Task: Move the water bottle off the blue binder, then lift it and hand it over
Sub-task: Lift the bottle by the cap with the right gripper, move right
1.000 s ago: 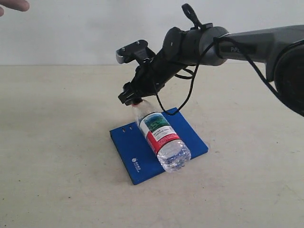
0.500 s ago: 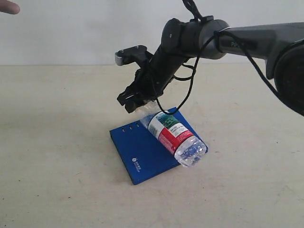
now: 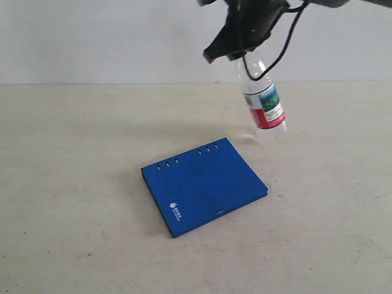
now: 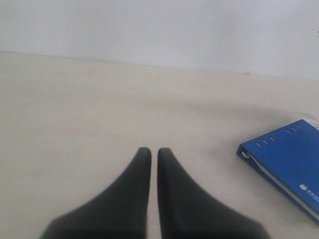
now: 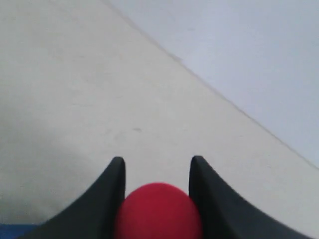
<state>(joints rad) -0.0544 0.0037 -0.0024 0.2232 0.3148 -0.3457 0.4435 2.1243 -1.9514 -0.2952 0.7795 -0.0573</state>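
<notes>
- A pale beige surface [image 3: 73, 214], matt and plain, spreads across the whole lower scene. Whether it is a tabletop or a floor cannot be told.
- Ahead of the left fingers [image 4: 124, 199] it runs flat, dotted with a few tiny dark specks, to a straight seam.
- Beyond that seam, far past the fingertips, rises a plain white wall [image 4: 149, 25].
- Beyond the right fingers [image 5: 107, 199] the same surface meets the wall, which looks faintly blue-grey there.
- A small faint smudge [image 5: 135, 130] marks the surface just past the right fingers.
- The light is soft and even; a dim, blurred-edged shadow [image 4: 259, 112] lies on the surface well ahead of the left fingers.
</notes>
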